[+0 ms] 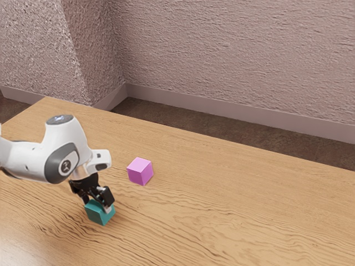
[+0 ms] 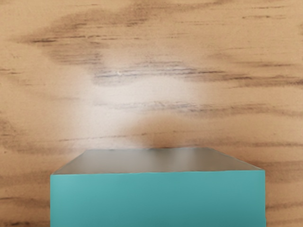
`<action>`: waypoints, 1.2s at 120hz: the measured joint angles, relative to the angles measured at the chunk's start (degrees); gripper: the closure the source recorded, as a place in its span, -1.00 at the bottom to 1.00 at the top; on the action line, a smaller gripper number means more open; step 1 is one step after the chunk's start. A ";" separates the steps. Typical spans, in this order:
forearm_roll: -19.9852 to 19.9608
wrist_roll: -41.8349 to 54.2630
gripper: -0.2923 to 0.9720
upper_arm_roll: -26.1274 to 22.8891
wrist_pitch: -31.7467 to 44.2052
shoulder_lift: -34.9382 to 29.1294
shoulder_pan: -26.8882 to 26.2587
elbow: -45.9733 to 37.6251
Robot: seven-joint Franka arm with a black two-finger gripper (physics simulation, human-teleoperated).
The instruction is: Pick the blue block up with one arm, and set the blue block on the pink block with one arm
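Note:
The blue-green block (image 1: 101, 215) rests on the wooden table (image 1: 233, 210) at the exterior view's lower left. My black gripper (image 1: 98, 203) has come down over it, one finger on each side of its upper part, both touching it, so it is shut on the block. In the wrist view the block (image 2: 157, 198) sits large right under my hand, its teal top face and grey-lit side showing. The pink block (image 1: 140, 170) stands on the table a short way beyond and toward the exterior view's right of the blue block, apart from it.
The table's far edge (image 1: 183, 128) runs diagonally across the exterior view, with a dark floor and a rough wall behind it. Bare wood (image 2: 151, 71) lies ahead of the hand in the wrist view.

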 joint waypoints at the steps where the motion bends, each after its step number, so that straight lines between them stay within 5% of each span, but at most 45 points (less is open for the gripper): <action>1: -0.05 0.03 -0.54 0.00 0.08 0.12 0.00 0.00; 38: -1.43 0.84 -0.54 -0.57 1.93 2.54 0.61 0.10; 57: -1.64 0.46 -0.12 -1.10 2.37 2.51 0.62 0.36; 72: -0.55 -0.41 0.03 -1.00 2.58 2.38 0.01 1.25; 105: 5.11 -2.54 0.10 -1.80 -0.22 5.94 -0.17 15.59; 144: 6.29 -3.59 0.06 -3.40 -7.41 13.46 0.53 29.57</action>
